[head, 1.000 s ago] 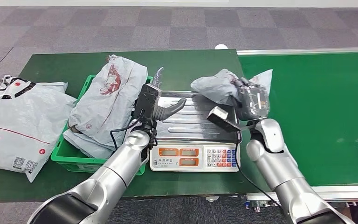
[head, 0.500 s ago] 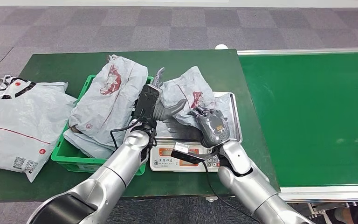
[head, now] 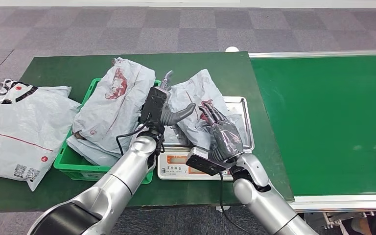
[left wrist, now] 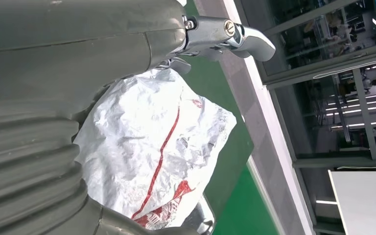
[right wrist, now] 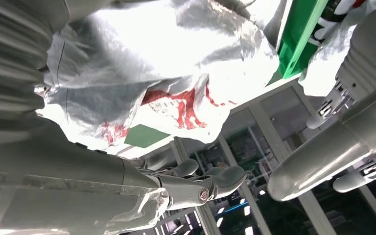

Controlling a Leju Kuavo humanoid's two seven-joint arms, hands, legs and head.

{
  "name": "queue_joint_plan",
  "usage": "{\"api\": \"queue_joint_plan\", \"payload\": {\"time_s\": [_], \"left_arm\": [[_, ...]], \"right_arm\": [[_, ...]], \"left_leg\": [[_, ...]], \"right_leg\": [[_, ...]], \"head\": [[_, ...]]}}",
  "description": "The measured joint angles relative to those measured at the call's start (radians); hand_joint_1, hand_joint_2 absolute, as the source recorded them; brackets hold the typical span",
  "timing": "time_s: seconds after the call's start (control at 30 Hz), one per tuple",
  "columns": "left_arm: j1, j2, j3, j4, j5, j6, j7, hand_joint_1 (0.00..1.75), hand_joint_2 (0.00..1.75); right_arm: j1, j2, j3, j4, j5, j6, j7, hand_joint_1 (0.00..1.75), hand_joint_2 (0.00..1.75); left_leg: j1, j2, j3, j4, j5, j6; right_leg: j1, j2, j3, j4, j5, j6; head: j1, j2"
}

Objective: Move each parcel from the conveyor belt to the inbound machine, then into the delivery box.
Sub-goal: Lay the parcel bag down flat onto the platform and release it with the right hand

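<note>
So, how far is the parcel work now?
Done: two parcels sit in the green box. In hand: a grey parcel lies on the scale; the right hand is open with fingers spread over it, and the left hand is open beside it. Left: moving this parcel into the box. The belt has no parcels.

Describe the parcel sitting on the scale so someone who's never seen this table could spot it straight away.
On the dark green table, find the electronic scale beside the green crate. The grey parcel lies crumpled on its steel tray, between the left hand and right hand. Unlike other parcels, it sits on metal.
</note>
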Motion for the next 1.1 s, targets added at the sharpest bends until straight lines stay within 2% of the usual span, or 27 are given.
{"api": "queue_joint_plan", "payload": {"time_s": [0.27,0.37,0.47,0.63,0.83,1.0,1.1], "left_arm": [[-0.004,0.0,0.0,0.0,0.002,0.0,0.0,0.0,1.75],[-0.008,0.0,0.0,0.002,0.006,0.0,0.0,0.0,1.75],[-0.01,0.0,0.0,0.005,0.007,0.0,0.001,0.0,1.75],[-0.015,0.0,0.0,0.011,0.01,0.0,-0.001,0.0,1.75],[-0.016,0.002,-0.001,0.022,0.008,0.001,-0.014,0.0,1.75],[-0.016,0.007,-0.016,0.03,-0.023,0.012,-0.01,0.0,1.75],[-0.015,0.009,-0.041,0.033,-0.067,0.032,-0.004,0.0,1.75]], "right_arm": [[0.006,-0.01,-0.012,-0.025,-0.002,0.0,0.0,0.0,1.75],[0.011,-0.015,-0.019,-0.033,-0.043,0.003,-0.015,0.0,1.75],[0.024,-0.028,-0.044,-0.062,-0.148,0.034,-0.055,0.0,1.75],[0.037,-0.046,-0.104,-0.107,-0.373,0.139,-0.15,0.0,1.75],[0.038,-0.064,-0.222,-0.1,-0.632,0.236,-0.26,0.0,1.75],[0.006,-0.086,-0.337,0.034,-0.914,0.442,-0.305,0.0,1.75],[-0.029,-0.091,-0.392,0.156,-0.988,0.511,-0.342,0.0,1.75]], "left_leg": [[0.0,0.0,0.0,0.0,0.0,0.0],[0.0,0.0,0.0,0.0,0.0,0.0],[0.0,0.0,0.0,0.0,0.0,0.0],[0.0,0.0,0.0,0.0,0.0,0.0],[0.0,0.0,0.0,0.0,0.0,0.0],[0.0,-0.001,0.0,0.0,0.0,0.0],[0.0,-0.001,0.0,0.0,0.0,0.0]], "right_leg": [[0.0,0.0,0.0,0.0,0.0,0.0],[0.0,0.0,0.0,0.0,0.0,0.0],[0.0,0.0,0.0,0.0,0.0,0.0],[0.0,0.0,0.0,0.0,0.0,0.0],[0.0,0.0,0.0,0.0,0.0,0.0],[0.0,-0.001,0.001,0.0,0.0,0.0],[0.0,-0.001,0.001,0.0,0.0,0.0]], "head": [[0.0,0.0],[0.0,0.0],[0.0,0.0],[0.0,0.0],[0.0,0.0],[0.0,0.0],[0.0,0.0]]}}
